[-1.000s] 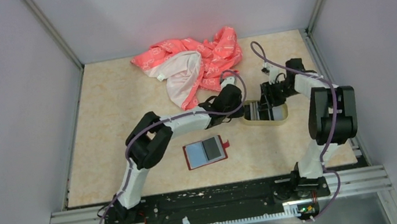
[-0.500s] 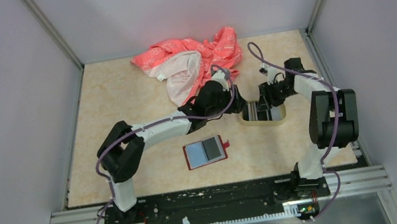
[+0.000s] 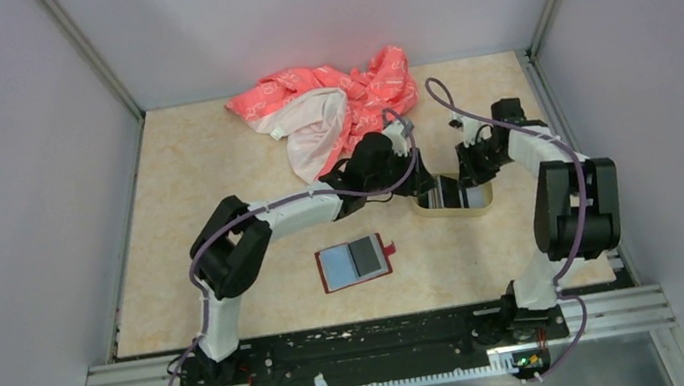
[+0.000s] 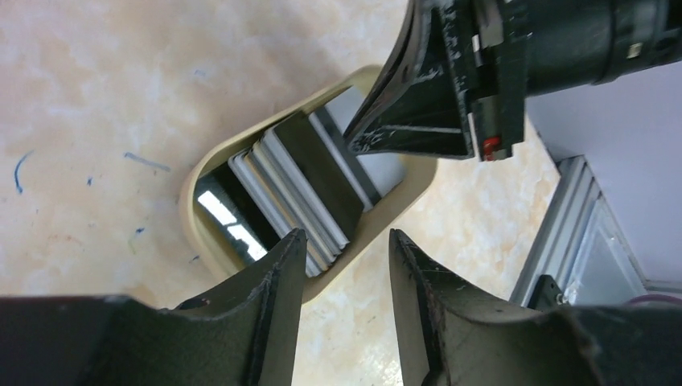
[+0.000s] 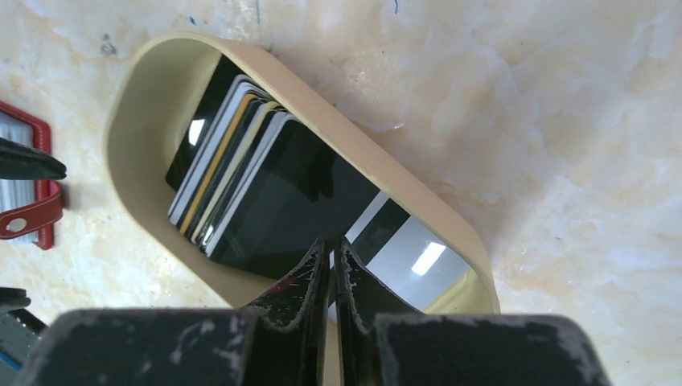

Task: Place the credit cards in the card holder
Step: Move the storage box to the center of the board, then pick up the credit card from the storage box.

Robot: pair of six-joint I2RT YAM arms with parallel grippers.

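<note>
Credit cards (image 5: pixel 273 193): all stacked in tray (image 5: pixel 129 112); card holder (image 3: pixel 355 262) open near tray, none loaded yet. My L gripper (image 4: pixel 347 241) apart at tray rim; R gripper (image 5: pixel 331 245) fingers together over tray's cards, grasp unclear.

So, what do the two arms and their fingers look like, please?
The left arm and the right arm have white links with black joints; a purple cable runs along each. The fingers are black, tapered and scuffed.

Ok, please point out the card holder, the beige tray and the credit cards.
card holder (image 3: pixel 355 262), top external view, its grey-blue inner pocket.
beige tray (image 5: pixel 130 117), right wrist view, its left wall.
credit cards (image 5: pixel 281 197), right wrist view, top black card.
</note>
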